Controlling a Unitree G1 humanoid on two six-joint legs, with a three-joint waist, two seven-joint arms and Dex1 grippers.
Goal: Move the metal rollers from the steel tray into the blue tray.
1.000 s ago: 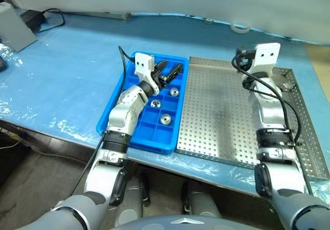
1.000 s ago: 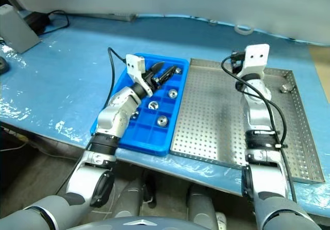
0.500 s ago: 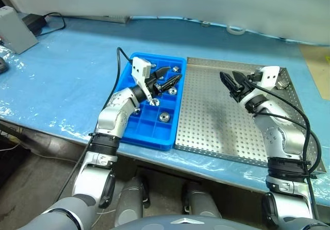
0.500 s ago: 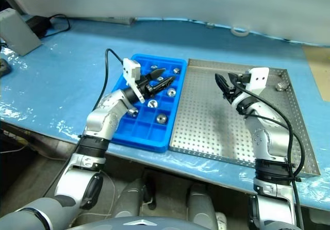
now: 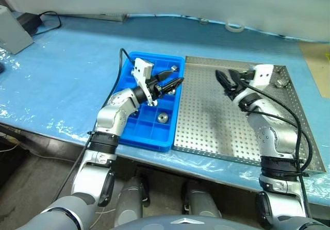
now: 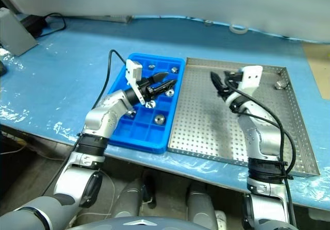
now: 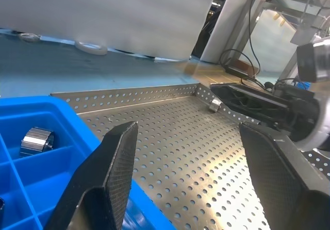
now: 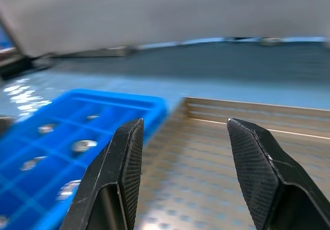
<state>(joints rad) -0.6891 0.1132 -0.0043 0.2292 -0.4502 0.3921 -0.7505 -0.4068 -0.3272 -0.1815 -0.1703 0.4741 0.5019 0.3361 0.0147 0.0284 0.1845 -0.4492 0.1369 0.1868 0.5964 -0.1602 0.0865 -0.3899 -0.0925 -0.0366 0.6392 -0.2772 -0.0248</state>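
Observation:
The blue tray (image 5: 146, 139) holds several metal rollers, one of them (image 5: 163, 117) near its front and another (image 7: 36, 140) at the back. My left gripper (image 5: 174, 79) hovers open over the tray's right side, pointing toward the steel tray (image 5: 216, 121), with nothing between its fingers. My right gripper (image 5: 225, 78) hangs open and empty above the steel tray's far middle, pointing toward the blue tray. One metal roller (image 5: 280, 83) lies in the steel tray's far right corner, behind the right wrist; the left wrist view shows it too (image 7: 215, 105).
A blue plastic sheet (image 5: 72, 65) covers the table. A roll of tape (image 5: 234, 27) lies at the back, and a grey box (image 5: 13, 29) and black cables (image 5: 44, 17) sit at the far left. The table's front edge runs just below both trays.
My right arm has swung down and left from the steel tray's far right to its far middle, and its gripper now points toward the blue tray. The left gripper has turned slightly rightward.

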